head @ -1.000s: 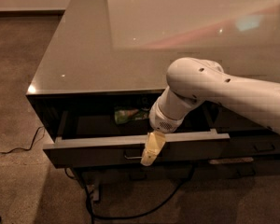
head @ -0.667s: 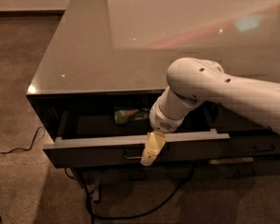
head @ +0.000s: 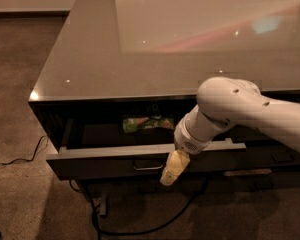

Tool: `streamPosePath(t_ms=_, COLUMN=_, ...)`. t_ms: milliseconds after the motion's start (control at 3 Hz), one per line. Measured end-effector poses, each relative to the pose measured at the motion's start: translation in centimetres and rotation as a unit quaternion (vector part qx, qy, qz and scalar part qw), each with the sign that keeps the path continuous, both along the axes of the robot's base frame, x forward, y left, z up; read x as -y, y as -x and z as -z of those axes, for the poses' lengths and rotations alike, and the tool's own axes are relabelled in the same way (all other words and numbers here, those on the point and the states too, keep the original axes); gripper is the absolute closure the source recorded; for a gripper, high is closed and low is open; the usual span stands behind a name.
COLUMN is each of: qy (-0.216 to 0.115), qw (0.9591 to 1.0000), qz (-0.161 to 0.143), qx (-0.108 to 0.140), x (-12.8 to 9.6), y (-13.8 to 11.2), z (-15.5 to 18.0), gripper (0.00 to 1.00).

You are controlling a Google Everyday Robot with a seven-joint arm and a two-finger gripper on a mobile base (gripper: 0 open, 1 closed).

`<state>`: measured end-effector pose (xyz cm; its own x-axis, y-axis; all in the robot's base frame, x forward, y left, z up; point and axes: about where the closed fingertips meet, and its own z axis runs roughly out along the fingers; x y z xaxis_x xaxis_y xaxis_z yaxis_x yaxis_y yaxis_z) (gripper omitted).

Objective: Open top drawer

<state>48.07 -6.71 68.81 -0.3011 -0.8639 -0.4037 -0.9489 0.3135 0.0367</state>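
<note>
The top drawer [head: 110,160] stands pulled out from under the glossy counter, its grey rim and dark front showing. A small silver bar handle [head: 148,166] sits at the centre of the front. Inside lies a green packet [head: 146,123]. My gripper [head: 173,169], with yellowish fingers, hangs down in front of the drawer front just right of the handle. The white arm [head: 240,115] reaches in from the right and hides the right part of the drawer.
The glossy counter top [head: 140,39] spreads above the drawer. A dark lower drawer front [head: 270,156] is to the right. A black cable [head: 140,229] runs on the brown floor under the cabinet, and another cable [head: 20,159] lies at the left.
</note>
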Motion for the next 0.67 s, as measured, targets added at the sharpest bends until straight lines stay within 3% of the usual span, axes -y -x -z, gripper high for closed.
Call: streamPosePath(t_ms=667, qy=0.015, qw=0.9998, qz=0.006, qx=-0.011, x=0.1, y=2.7, z=0.9, gripper=0.00)
